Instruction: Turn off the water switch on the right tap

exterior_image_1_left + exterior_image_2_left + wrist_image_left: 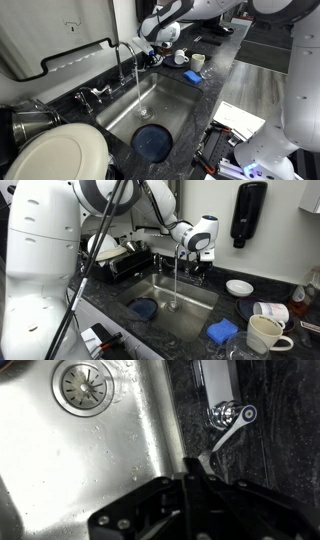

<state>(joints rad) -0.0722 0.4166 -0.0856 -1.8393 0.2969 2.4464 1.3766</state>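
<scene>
The right tap is a tall chrome gooseneck at the back of the steel sink; it also shows in an exterior view. Water runs from its spout into the basin in both exterior views. In the wrist view the water switch is a short chrome lever slanting down from the tap base. My gripper is shut and empty, its tip right at the lever's lower end. In both exterior views the gripper hangs beside the tap base and hides the lever.
A low tap with chrome handles stands beside the gooseneck. A blue round thing lies in the basin near the drain. White plates, mugs, a blue sponge and a bowl sit on the dark counter.
</scene>
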